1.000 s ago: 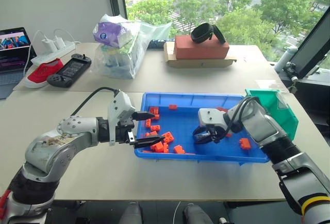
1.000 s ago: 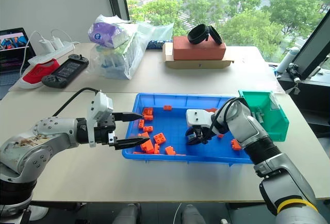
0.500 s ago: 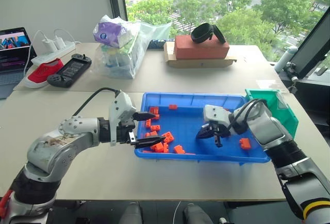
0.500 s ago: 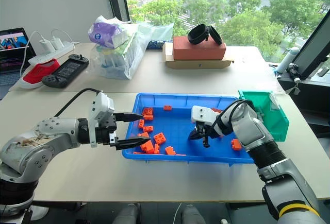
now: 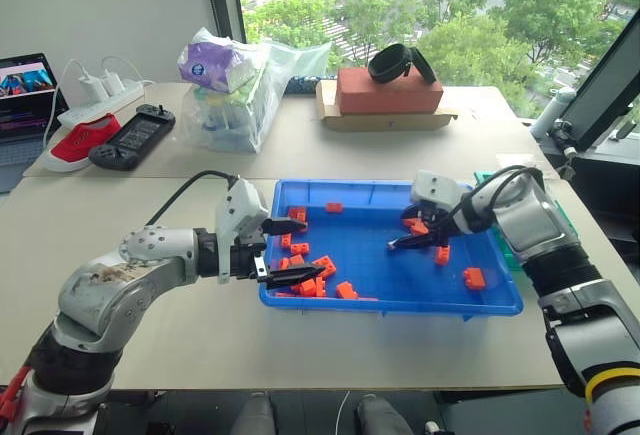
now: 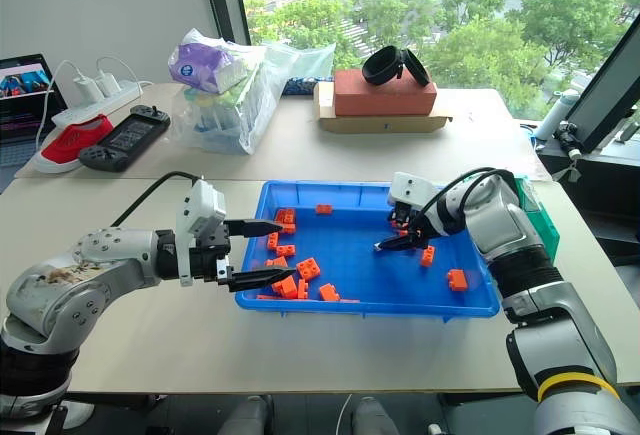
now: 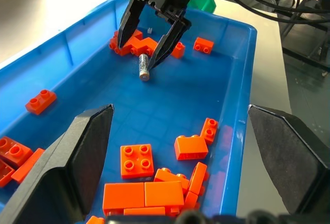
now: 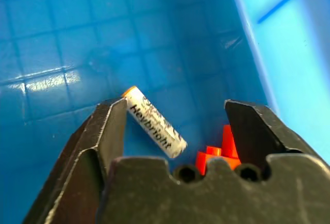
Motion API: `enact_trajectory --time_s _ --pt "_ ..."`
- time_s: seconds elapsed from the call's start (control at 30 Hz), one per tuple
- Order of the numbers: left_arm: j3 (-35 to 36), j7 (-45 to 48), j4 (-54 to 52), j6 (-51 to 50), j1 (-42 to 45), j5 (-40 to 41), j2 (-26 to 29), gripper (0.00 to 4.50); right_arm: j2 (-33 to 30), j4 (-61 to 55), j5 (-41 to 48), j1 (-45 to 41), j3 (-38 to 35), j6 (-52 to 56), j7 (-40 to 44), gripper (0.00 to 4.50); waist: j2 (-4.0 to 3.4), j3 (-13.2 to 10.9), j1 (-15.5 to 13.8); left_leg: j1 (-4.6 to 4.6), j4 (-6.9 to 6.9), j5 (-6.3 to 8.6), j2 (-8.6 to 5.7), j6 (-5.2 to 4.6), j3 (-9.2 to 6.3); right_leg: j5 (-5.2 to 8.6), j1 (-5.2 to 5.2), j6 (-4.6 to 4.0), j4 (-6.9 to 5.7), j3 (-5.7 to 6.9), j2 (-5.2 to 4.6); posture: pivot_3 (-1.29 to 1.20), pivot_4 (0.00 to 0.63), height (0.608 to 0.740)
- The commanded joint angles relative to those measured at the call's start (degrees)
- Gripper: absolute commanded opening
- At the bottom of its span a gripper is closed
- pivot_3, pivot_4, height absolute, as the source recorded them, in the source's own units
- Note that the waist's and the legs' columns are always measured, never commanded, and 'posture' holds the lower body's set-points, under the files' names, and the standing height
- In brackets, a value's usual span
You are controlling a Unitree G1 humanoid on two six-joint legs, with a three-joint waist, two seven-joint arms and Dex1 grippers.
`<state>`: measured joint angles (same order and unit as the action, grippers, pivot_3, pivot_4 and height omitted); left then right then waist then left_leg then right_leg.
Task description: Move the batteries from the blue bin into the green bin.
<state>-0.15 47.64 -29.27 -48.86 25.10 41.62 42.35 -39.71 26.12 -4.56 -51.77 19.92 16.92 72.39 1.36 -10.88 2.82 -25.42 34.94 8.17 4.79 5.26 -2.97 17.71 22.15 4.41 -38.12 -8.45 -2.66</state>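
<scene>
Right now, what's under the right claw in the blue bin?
One battery lies on the blue bin floor between the open right claw fingers, orange bricks just behind. The bricks may hide more.

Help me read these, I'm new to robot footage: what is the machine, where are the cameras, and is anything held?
It is a two-armed humanoid robot. Two pictures come from its head, looking down; two come from cameras on its wrists. On the pale table sits a shallow bright-blue plastic tray holding orange toy bricks. The right claw hangs open above a small silvery-white cylindrical battery lying on the tray floor, so nothing is gripped. The left claw waits open at the tray's left edge, empty. A teal-green plastic box stands behind the right arm.
</scene>
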Motion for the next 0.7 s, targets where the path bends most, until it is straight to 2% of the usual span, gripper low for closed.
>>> enact_trajectory --time_s 0.03,0.13,0.23,0.33,0.43,0.5,0.7 --pt "0.82 -0.38 -1.91 0.54 0.07 0.35 0.28 4.50 0.60 3.39 -0.93 -2.44 0.38 -2.85 1.74 3.47 0.00 0.00 -0.07 -0.01 0.00 0.00 0.00 0.00 0.00 0.00 0.00 0.00 0.00 0.00 0.00 0.00 0.150 0.740" --pt "0.28 -0.47 -2.92 0.34 -0.23 -0.12 0.97 4.50 0.80 5.38 -1.97 -2.61 0.85 -4.14 2.35 3.47 0.00 0.00 -0.07 -0.02 0.00 0.00 0.00 0.01 0.00 0.00 0.00 0.00 0.00 0.00 0.00 0.00 0.150 0.740" --pt "0.51 -0.80 -3.36 0.17 -0.36 -0.19 1.53 4.50 0.53 5.98 -1.87 -2.15 0.74 -3.61 3.43 2.88 0.00 0.00 -0.08 -0.02 0.00 -0.01 0.00 0.01 0.00 0.00 0.00 0.00 0.01 0.01 -0.01 0.00 0.150 0.740" --pt "0.81 -0.88 -3.50 0.07 -0.65 0.07 2.02 4.50 0.21 5.70 -1.74 -1.54 0.40 -3.00 4.08 1.95 0.00 0.00 0.02 -0.01 0.00 -0.01 0.00 0.02 -0.01 0.00 0.00 0.00 -0.01 0.01 0.00 0.00 0.150 0.740" --pt "0.59 -1.04 -3.48 0.17 -0.73 0.17 1.97 4.50 -0.19 4.01 -1.42 -0.90 -0.02 -1.92 4.53 0.83 0.00 0.00 -0.03 -0.01 0.00 -0.01 0.00 0.02 -0.01 0.00 0.00 0.00 0.00 0.01 0.00 0.00 0.150 0.740" --pt "-0.08 -0.92 -3.55 0.40 -0.82 -0.10 1.84 4.50 -0.30 -0.28 2.27 0.05 -2.07 1.25 6.94 0.26 0.00 0.00 -0.09 -0.01 0.00 -0.01 0.00 0.02 -0.01 0.00 0.00 0.00 0.00 0.01 0.00 0.00 0.150 0.740" --pt "0.11 -0.45 -2.36 0.59 -0.63 0.43 1.45 4.50 -3.46 -8.55 8.02 -0.53 -8.24 8.17 7.90 0.26 -0.05 -0.03 -0.16 -0.03 0.00 -0.02 0.00 0.03 -0.01 0.00 0.01 0.00 -0.01 0.01 0.00 0.00 0.150 0.740"
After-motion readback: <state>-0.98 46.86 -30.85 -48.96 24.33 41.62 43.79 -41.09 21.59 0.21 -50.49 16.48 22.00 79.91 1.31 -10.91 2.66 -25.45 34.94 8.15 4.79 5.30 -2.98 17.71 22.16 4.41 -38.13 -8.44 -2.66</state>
